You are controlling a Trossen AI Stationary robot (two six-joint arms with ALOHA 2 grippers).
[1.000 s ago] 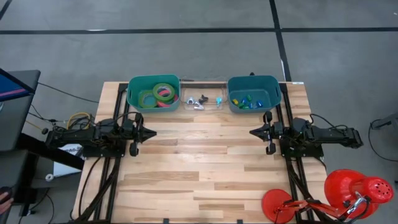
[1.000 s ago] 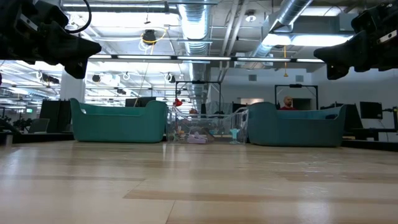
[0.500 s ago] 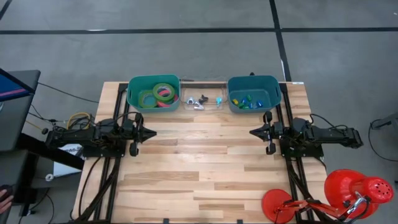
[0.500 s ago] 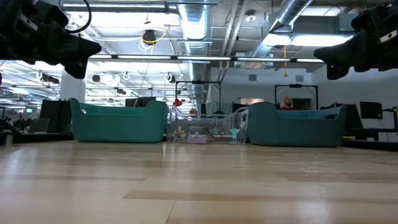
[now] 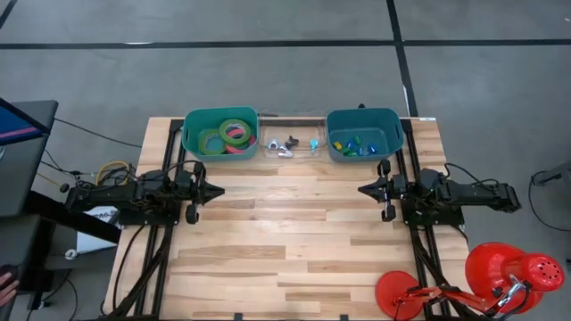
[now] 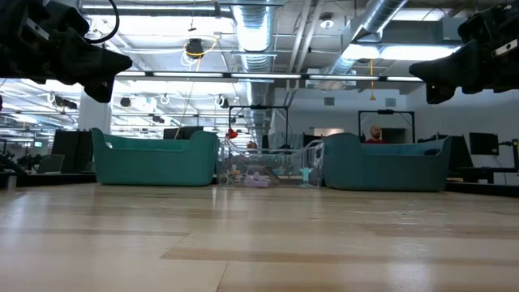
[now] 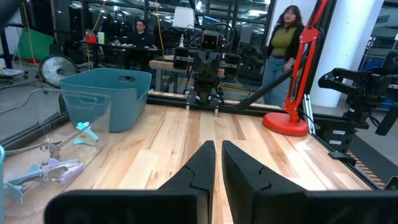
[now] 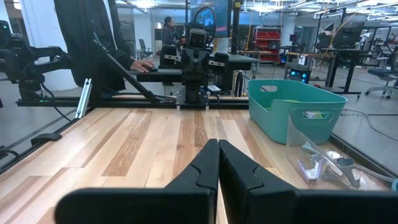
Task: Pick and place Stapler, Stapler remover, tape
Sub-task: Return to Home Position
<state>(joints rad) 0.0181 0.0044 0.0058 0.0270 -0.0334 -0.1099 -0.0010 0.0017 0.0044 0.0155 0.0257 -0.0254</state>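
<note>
Currently both arms are held raised at the sides of the desk [image 5: 285,241], pointing inward at each other. The left gripper [image 5: 219,189] and right gripper [image 5: 361,189] are level and well apart, with bare wood between them. Each wrist view shows its own fingers drawn together with nothing between them, so both are empty. All task items lie off to the far edge, not in the line the grippers face. The tape [image 5: 235,133], two green rings and a pinkish red one, lies flat in the left teal bin [image 5: 187,134]. The staple removers [image 5: 284,145] are in the clear bin [image 5: 264,143] at the middle. The staplers [image 5: 352,144], small coloured pieces, are in the right teal bin [image 5: 395,134]. The three bins stand in one row, touching or nearly so. The left arm is nearer the tape bin and the right arm nearer the stapler bin, while the clear bin is about midway between them. Judgement: nothing loose is left on the desk to pick, so sorting looks finished. The arms are already at rest, and since the bins lie to the side of both grippers, nothing stands in their way.
</note>
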